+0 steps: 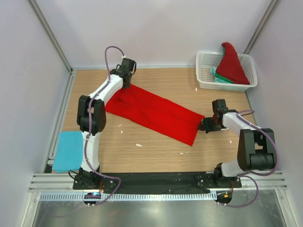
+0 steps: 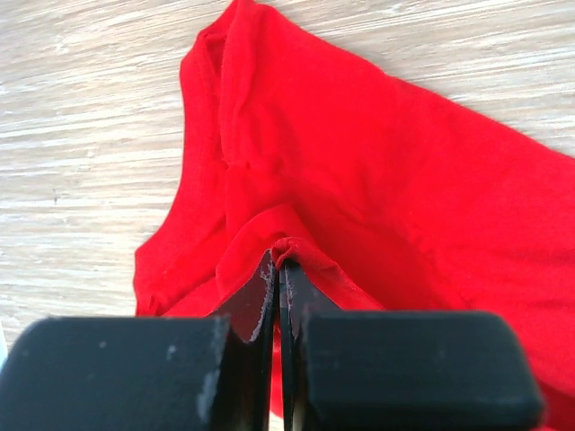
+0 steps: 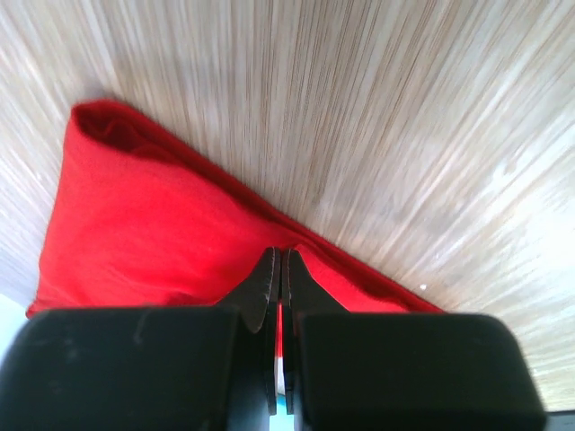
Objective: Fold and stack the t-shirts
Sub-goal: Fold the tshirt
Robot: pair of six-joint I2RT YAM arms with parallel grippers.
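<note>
white basket [image 1: 203, 72], red shirt [image 1: 232, 64], teal shirt [image 1: 220, 78] inside

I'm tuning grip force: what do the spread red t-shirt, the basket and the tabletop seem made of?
Red t-shirt: soft matte cloth, creasing and folding. Basket: white, likely plastic, lattice walls. Tabletop: matte wood-grain streaks, possibly laminate.

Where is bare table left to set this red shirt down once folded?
Widest bare table: the strip on the near side of the red shirt. A second patch lies far centre, between that shirt and the basket. Crowded: the folded light blue shirt fills the near-left edge, the basket the far-right corner.
</note>
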